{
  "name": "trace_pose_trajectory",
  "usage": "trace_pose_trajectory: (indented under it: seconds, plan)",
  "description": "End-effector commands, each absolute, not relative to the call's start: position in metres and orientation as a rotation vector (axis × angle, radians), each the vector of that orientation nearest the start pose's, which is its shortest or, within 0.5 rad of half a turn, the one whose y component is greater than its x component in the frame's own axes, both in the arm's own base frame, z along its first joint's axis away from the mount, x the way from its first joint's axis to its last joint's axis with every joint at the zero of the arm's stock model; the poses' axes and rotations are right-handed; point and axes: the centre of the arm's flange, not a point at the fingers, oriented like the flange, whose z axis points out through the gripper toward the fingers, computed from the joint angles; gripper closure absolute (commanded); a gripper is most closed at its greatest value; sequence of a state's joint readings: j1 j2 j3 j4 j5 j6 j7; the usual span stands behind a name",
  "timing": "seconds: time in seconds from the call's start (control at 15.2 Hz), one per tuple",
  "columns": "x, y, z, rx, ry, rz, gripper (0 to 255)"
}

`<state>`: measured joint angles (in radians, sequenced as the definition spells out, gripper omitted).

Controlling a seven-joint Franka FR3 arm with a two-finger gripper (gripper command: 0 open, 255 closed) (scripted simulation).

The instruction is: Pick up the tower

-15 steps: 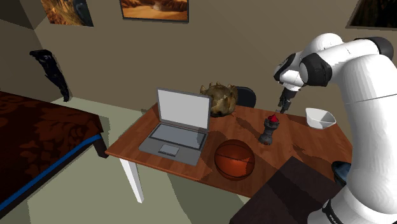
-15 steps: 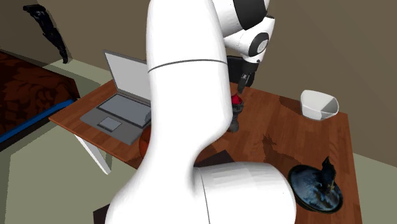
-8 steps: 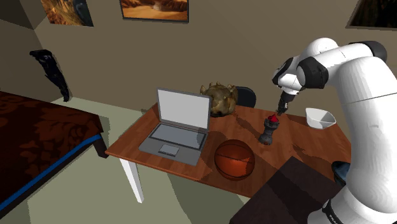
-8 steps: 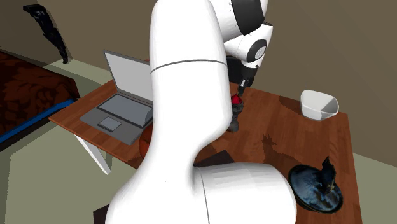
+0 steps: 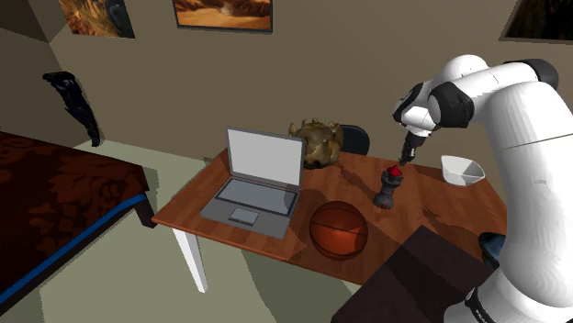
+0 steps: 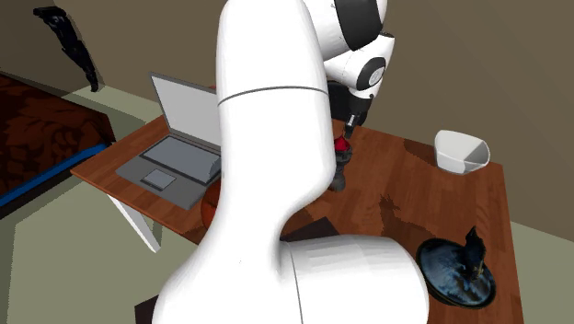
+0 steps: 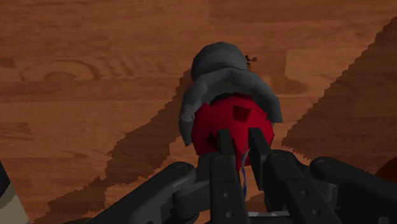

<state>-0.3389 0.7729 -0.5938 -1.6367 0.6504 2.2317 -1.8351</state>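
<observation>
Claw (image 7: 240,137) drawn narrow, seemingly nipping the red tip of the upright tower (image 7: 224,73), which stands directly beneath it on the counter (image 7: 76,83), long axis vertical.

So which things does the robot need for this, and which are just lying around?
For the job: tower, gripper.
Just lying about: laptop, basketball, white bowl, brown spiky lump, dark dish.

walls (image 5: 367,64) tan — framed pictures (image 5: 223,14) | floor (image 5: 119,275) pale green | wooden table (image 5: 184,213) | dark-red bed (image 5: 55,193)
</observation>
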Motion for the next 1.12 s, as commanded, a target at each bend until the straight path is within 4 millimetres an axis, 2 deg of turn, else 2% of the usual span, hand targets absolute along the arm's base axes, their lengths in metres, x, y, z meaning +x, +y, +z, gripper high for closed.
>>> trace_pose_trajectory:
  seconds: [0.0, 0.92, 1.06]
  plan:
    - [0.461, -0.505, 0.225, -2.967, -0.953, -0.153, 255]
    - [0.461, -0.505, 0.299, -2.967, -0.953, -0.153, 255]
    - [0.461, -0.505, 0.3, -2.967, -0.953, -0.153, 255]
